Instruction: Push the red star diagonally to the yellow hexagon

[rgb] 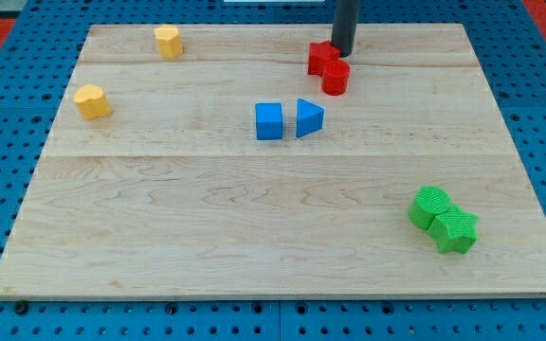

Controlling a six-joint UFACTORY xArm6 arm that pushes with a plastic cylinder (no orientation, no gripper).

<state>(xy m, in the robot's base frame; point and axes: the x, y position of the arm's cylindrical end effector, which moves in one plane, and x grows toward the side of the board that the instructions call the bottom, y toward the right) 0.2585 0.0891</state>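
My tip (343,53) stands near the view's top, a little right of the middle of the wooden tabletop (254,237). This tool is a plain dark rod with nothing that opens or closes, and it has hold of nothing; its lower end only touches, or nearly touches, the upper right side of the red blocks.

There are 2 red blocks pressed together. The red star (323,58) is the upper left one, just beside my tip at its left. The second red block (336,77) sits against it toward the view's bottom right; its shape looks rounded, but I cannot tell it surely.

The yellow hexagon (168,42) is near the top left corner of the tabletop, well apart from the red star. A second yellow block (92,100) lies lower and more to the left, near the left edge.

Near the centre, below the red pair, a blue cube (268,121) and a blue triangle (309,117) stand side by side with a small gap between them.

At the view's bottom right, 2 green blocks touch each other: a rounded green block (430,206) and a green star (456,230).
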